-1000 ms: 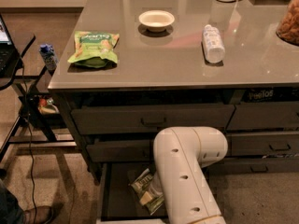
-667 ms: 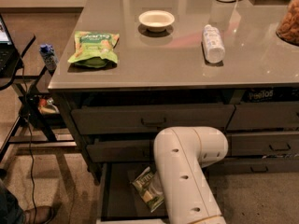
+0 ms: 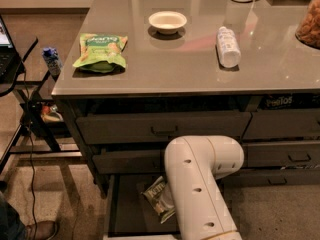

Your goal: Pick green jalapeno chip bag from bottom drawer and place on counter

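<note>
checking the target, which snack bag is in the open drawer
The olive-green chip bag, in the bottom drawer beside the white arm; the brighter green bag lies on the counter. The gripper is hidden behind the arm.

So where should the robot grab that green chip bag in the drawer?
Probably its exposed left edge, from above: the green jalapeno chip bag lies flat in the open bottom drawer. The gripper is hidden behind the white arm.

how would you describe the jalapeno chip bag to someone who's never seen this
Below the grey counter, the bottom drawer stands open. The olive chip bag lies inside, beside the white arm hiding the gripper; the brighter green bag sits up on the counter.
</note>
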`<state>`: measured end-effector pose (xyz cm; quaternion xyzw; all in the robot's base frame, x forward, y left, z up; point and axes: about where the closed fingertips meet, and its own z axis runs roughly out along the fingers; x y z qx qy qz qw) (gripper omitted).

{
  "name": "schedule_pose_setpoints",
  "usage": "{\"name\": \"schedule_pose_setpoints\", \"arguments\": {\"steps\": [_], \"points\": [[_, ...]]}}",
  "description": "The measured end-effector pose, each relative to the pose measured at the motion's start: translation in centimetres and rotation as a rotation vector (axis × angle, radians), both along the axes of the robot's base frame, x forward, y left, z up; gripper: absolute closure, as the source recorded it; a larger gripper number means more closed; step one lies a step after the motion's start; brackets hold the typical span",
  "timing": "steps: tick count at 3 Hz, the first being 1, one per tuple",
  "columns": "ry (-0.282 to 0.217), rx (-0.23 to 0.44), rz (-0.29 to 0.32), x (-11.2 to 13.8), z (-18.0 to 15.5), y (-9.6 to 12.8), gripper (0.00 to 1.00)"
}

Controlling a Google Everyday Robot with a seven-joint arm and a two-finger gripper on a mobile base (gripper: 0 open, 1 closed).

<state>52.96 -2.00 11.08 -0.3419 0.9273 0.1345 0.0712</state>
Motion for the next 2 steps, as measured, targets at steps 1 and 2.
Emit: {"name": "schedule_pose_setpoints", "arguments": {"steps": [1,2], "points": [[0.0,0.0,0.0,0.0,0.0,0.0,1.0],[0.0,0.0,0.0,0.0,0.41,0.0,1.0]]}}
